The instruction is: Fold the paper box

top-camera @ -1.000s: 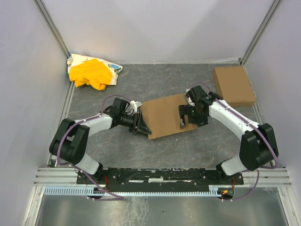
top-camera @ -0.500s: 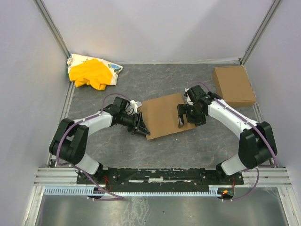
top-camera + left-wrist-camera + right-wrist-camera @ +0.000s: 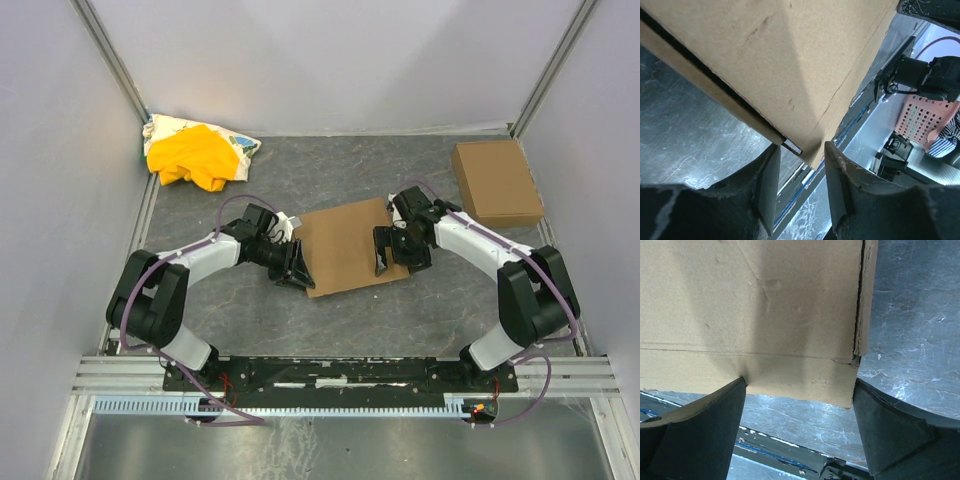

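The paper box [image 3: 345, 245] lies flat on the grey table [image 3: 330, 170] between my two arms, a brown cardboard rectangle turned a little askew. My left gripper [image 3: 297, 270] is at its near left corner. In the left wrist view that corner [image 3: 810, 150] pokes between the fingertips of this gripper [image 3: 800, 152], with a gap on the left side. My right gripper [image 3: 385, 252] is at the box's right edge. Its jaws [image 3: 799, 382] stand wide open, and the cardboard's corner [image 3: 795, 375] lies between the fingertips.
A smaller folded brown box [image 3: 496, 182] sits at the back right. A yellow cloth [image 3: 195, 155] lies on a patterned bag in the back left corner. White walls close in three sides. A pink basket [image 3: 922, 120] shows beyond the table's near edge.
Both grippers and the paper box have shifted slightly to the left. The right arm has drawn in closer over the box's right edge.
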Tool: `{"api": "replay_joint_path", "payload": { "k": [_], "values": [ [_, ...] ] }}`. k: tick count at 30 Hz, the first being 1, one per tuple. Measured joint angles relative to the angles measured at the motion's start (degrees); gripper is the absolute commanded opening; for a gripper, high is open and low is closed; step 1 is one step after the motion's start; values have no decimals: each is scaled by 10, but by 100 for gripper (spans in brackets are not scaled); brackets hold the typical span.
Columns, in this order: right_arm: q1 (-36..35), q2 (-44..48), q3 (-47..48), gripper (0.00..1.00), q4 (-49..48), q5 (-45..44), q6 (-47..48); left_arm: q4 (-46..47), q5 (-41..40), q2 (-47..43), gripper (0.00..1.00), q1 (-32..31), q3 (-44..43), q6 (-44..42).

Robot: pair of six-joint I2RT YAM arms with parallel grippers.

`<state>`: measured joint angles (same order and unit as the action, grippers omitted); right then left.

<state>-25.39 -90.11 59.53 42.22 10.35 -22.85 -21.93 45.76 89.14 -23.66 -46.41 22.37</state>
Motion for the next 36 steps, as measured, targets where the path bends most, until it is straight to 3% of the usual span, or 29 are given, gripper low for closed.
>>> {"api": "replay_joint_path", "payload": {
  "k": [26,36],
  "values": [
    [-2,-12,-19,91,-29,-27,2,-54,-173,11,45,-9,-20,-58],
    [-2,98,-26,91,-38,-54,3,-47,-219,-55,47,-9,-17,-61]
  ]
}}
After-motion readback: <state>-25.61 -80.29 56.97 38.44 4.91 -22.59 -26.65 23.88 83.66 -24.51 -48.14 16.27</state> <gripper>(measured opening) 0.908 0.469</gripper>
